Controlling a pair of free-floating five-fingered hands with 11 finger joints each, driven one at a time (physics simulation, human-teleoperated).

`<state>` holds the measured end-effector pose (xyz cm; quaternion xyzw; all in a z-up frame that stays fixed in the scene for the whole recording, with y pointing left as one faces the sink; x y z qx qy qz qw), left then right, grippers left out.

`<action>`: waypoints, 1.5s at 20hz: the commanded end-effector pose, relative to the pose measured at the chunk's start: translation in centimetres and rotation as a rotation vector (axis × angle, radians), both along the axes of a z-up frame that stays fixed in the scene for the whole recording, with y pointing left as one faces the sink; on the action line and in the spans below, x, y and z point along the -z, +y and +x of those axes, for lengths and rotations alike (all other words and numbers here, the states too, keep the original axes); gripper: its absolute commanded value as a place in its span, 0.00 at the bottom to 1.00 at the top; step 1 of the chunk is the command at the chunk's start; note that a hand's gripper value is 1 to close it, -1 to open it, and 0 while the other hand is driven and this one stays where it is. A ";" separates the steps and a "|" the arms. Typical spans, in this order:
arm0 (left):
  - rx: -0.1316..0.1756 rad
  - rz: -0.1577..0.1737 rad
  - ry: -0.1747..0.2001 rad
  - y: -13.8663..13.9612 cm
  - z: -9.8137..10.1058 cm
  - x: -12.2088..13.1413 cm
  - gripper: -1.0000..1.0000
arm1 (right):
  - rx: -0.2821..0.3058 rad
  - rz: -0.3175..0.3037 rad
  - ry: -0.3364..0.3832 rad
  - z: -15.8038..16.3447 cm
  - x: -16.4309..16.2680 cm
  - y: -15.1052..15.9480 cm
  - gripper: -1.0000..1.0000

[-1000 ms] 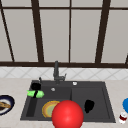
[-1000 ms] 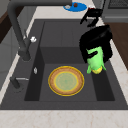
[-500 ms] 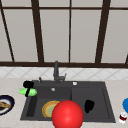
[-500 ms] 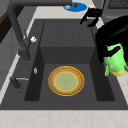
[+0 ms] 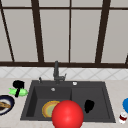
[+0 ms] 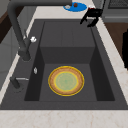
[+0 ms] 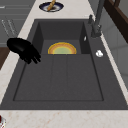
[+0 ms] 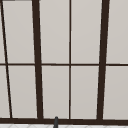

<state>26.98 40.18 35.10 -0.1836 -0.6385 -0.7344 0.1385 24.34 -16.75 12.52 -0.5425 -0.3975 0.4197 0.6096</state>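
My left hand (image 5: 18, 84) hovers over the counter left of the sink, fingers curled down around a bright green elongated item (image 5: 20, 92). A black edge of that hand (image 6: 125, 50) shows at the right border of the left side view. My right hand (image 5: 88, 105) hangs idle over the right basin near the front rim, fingers relaxed and pointing down; it is also the hand (image 7: 23, 50) in the right side view and the hand (image 6: 91, 16) in the left side view. A yellow-rimmed plate (image 6: 66, 80) lies flat in the left basin.
A red ball (image 5: 67, 115) sits large in the foreground before the sink's front rim. A dark plate with food (image 5: 5, 105) is on the left counter. A blue plate (image 6: 75, 6) and a small red-white thing (image 5: 122, 117) are on the right counter. The faucet (image 5: 56, 72) stands behind the basins.
My left hand has carried the green item leftward, from the sink's left edge to above the left counter. The right hand has stayed in place.
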 end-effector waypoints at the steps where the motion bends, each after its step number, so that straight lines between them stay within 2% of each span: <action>1: 0.015 -0.009 0.006 2.8 -0.7 -0.4 1.00 | 0.000 0.000 0.000 0.0 0.0 0.0 0.50; 5: 0.018 -0.009 0.002 5.8 -1.0 -0.1 1.00 | 0.000 0.000 0.000 0.0 0.0 0.0 0.50; 8: 0.038 -0.010 0.001 7.6 -0.8 0.5 1.00 | 0.000 0.000 0.000 0.0 0.0 0.0 0.50; 12: 0.046 -0.008 0.000 9.8 -0.3 3.4 1.00 | 0.000 0.000 0.000 0.0 0.0 0.0 0.50; 13: 0.044 -0.027 -0.007 10.1 0.1 4.4 1.00 | 0.000 0.000 0.000 0.0 0.0 0.0 0.50; 15: 0.039 -0.036 -0.021 11.2 0.7 5.5 1.00 | 0.000 0.000 0.000 0.0 0.0 0.0 0.50; 19: 0.037 -0.043 -0.020 13.3 1.6 8.4 1.00 | 0.000 0.000 0.000 0.0 0.0 0.0 0.50; 22: 0.034 -0.063 -0.028 15.1 2.1 10.1 1.00 | 0.000 0.000 0.000 0.0 0.0 0.0 0.50; 25: 0.044 -0.033 -0.021 16.9 1.7 10.3 1.00 | 0.000 0.000 0.000 0.0 0.0 0.0 0.50; 28: 0.050 -0.032 -0.029 18.5 1.8 10.7 1.00 | 0.000 0.000 0.000 0.0 0.0 0.0 0.50; 30: 0.038 -0.037 -0.028 19.1 2.0 11.0 1.00 | 0.000 0.000 0.000 0.0 0.0 0.0 0.50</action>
